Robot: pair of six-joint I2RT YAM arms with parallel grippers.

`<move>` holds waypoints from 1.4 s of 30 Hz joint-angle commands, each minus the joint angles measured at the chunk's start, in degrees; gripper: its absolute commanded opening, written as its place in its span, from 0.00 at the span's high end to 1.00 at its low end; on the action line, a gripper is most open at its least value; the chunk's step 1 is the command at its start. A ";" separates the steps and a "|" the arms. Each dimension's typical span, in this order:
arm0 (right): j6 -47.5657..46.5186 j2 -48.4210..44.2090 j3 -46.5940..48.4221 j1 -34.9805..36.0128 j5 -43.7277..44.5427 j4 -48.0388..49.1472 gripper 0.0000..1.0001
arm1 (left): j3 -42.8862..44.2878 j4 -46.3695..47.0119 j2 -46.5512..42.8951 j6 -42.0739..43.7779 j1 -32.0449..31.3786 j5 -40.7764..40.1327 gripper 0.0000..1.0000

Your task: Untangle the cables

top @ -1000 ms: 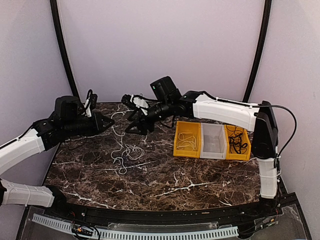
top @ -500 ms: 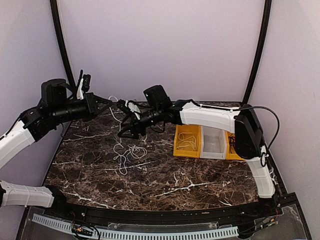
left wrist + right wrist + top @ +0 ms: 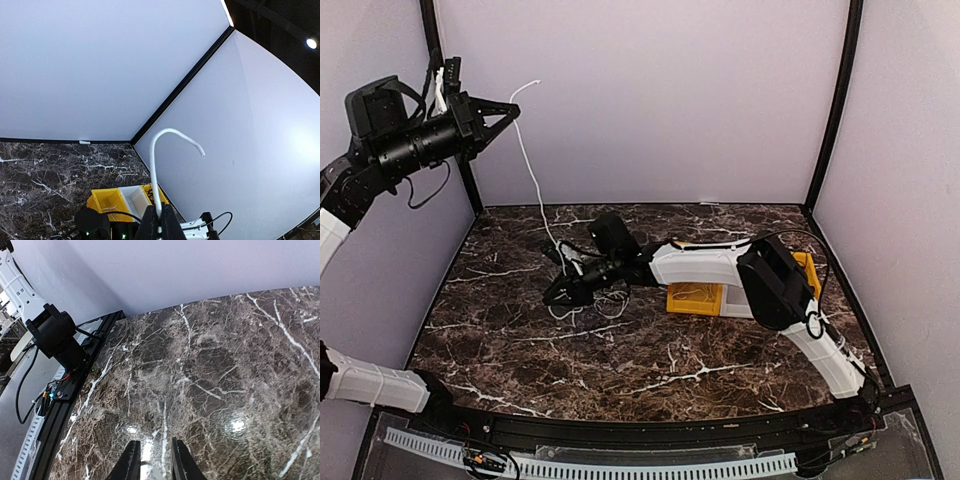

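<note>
Dark marbled counter [image 3: 670, 370], pale lilac walls, two arms at work. Left pincer [image 3: 508, 108] is up high, clamped tight on one white cable [image 3: 528, 170] that trails down to the tangle [image 3: 610, 303] on the counter. Right pincer [image 3: 552, 293] sits low at that tangle, fingers narrowly parted, nothing between them. Its arm partly covers three bins [image 3: 671, 298]; the near yellow one holds white cord [image 3: 694, 291].

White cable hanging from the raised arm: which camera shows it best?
Top external: the white cable runs from the left end effector down to the table. Left wrist shows only its short curled end; right wrist shows none.
</note>
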 commanded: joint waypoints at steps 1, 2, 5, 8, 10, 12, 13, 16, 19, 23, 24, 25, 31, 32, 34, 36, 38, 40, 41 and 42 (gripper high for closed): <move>3.92 -0.02 -3.57 0.74 0.74 4.89 0.76 | 10.64 -4.68 2.16 2.99 -0.22 -3.63 1.00; 4.19 -0.06 -4.42 0.76 1.24 5.05 0.75 | 12.24 -5.42 2.55 3.92 -0.24 -4.73 1.00; 4.38 0.06 -6.69 0.79 2.44 5.04 0.74 | 20.31 -5.66 4.17 5.88 -0.26 -7.39 1.00; 4.14 0.03 -8.50 0.77 3.08 4.85 0.74 | 27.28 -6.33 5.71 8.12 -0.26 -10.04 1.00; 4.10 -0.10 -9.51 0.77 3.87 4.73 0.71 | 29.12 -6.36 6.72 8.85 -0.26 -11.04 1.00; 3.97 -0.74 -10.25 0.60 3.85 4.46 0.67 | 28.58 -5.84 6.76 9.13 -0.26 -11.61 1.00; 3.90 -1.26 -10.53 0.45 3.72 4.34 0.65 | 27.99 -5.76 6.70 9.19 -0.26 -11.82 1.00; 2.69 -3.40 -10.97 -0.02 4.32 2.77 0.64 | 22.28 -3.83 4.54 9.35 -0.22 -13.47 1.00; 1.49 -4.27 -10.61 -1.13 4.50 0.99 0.64 | 19.67 -2.23 2.27 10.91 -0.23 -18.03 1.00; 3.51 -5.69 -11.69 -2.90 0.17 0.93 0.61 | 19.78 -4.24 1.16 13.00 -0.26 -22.80 1.00; 3.86 -6.80 -12.67 -3.34 -1.18 1.60 0.60 | 17.60 -3.94 0.08 12.95 -0.26 -23.03 1.00; 3.78 -8.44 -13.53 -3.69 -2.19 1.97 0.58 | 14.46 -3.02 -0.65 12.65 -0.26 -23.27 1.00; -6.61 -13.68 -8.75 -4.41 -3.88 -10.94 0.47 | -0.65 0.99 -7.62 9.58 -0.26 -23.56 1.00; -7.58 -14.56 -8.09 -4.42 -3.08 -11.96 0.45 | -2.23 1.31 -8.19 8.86 -0.26 -23.69 1.00; -8.34 -16.23 -7.57 -4.40 -1.36 -11.97 0.43 | -6.53 2.49 -9.88 7.92 -0.26 -23.88 1.00; -6.89 -17.07 -7.14 -4.42 0.74 -10.53 0.41 | -10.27 3.13 -11.39 7.17 -0.26 -24.12 1.00; -4.20 -16.73 -6.26 -4.42 3.23 -8.92 0.40 | -14.53 3.75 -12.90 6.13 -0.26 -24.16 1.00; -2.14 -15.56 -5.18 -4.37 3.76 -7.69 0.39 | -16.79 4.53 -14.33 5.11 -0.24 -23.92 1.00; -1.13 -14.48 -4.52 -4.35 3.10 -7.08 0.38 | -17.24 4.70 -14.96 4.87 -0.25 -23.86 1.00; -0.12 -13.55 -3.49 -4.33 2.33 -6.82 0.38 | -17.89 4.74 -15.19 4.48 -0.26 -23.68 1.00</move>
